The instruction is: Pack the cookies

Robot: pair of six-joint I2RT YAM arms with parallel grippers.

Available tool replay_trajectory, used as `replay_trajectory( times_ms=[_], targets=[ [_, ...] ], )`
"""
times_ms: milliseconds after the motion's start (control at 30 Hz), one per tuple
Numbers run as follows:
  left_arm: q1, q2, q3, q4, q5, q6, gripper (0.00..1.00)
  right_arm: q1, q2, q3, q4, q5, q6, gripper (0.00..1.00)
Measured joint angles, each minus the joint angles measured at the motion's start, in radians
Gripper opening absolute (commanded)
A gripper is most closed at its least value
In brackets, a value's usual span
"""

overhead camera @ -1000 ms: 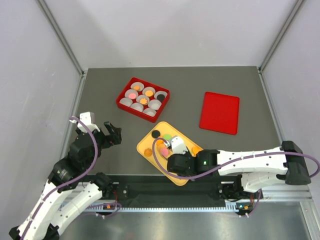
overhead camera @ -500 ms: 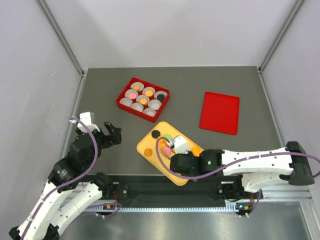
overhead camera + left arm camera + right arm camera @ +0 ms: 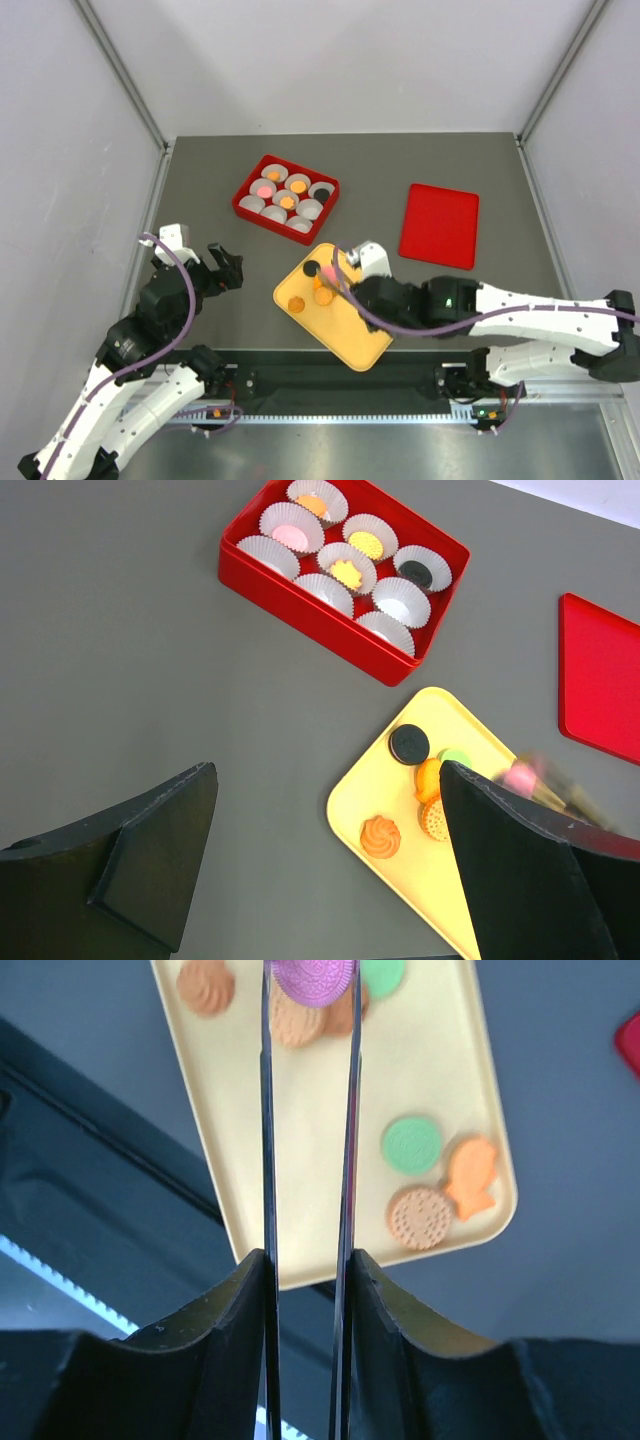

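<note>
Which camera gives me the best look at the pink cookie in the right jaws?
Right wrist: the pink cookie sits sharp between the jaws, though the frame's top edge crops it. Top external shows only a small pink spot near the yellow tray; left wrist shows a pink blur.

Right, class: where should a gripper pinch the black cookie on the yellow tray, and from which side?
Probably from straight above, pinching the black cookie by opposite edges of its rim. It lies flat on the yellow tray, so only the rim offers a hold. Avoid the side nearest the neighbouring orange cookie.
</note>
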Motion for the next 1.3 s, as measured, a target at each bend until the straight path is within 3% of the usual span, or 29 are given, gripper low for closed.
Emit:
replay_trajectory(
  times_ms=[233, 500, 867, 1300],
  targets=[
    [0.0, 0.001, 0.0, 0.0, -0.001, 0.0, 0.97, -0.322, 0.058, 0.189, 0.1, -0.094, -0.212, 0.35],
    [0.0, 0.009, 0.0, 0.0, -0.004, -0.001, 0.97, -0.542, 0.341, 0.453, 0.23, -0.232, -0.378, 0.35],
    [0.0, 0.009, 0.0, -0.001, -0.005, -0.001, 0.97, -0.612, 0.66, 0.578, 0.265, -0.331, -0.444, 0.35],
    [0.0, 0.009, 0.0, 0.0, -0.005, -0.001, 0.97, -0.613, 0.704, 0.587, 0.266, -0.333, -0.457, 0.36]
  ],
)
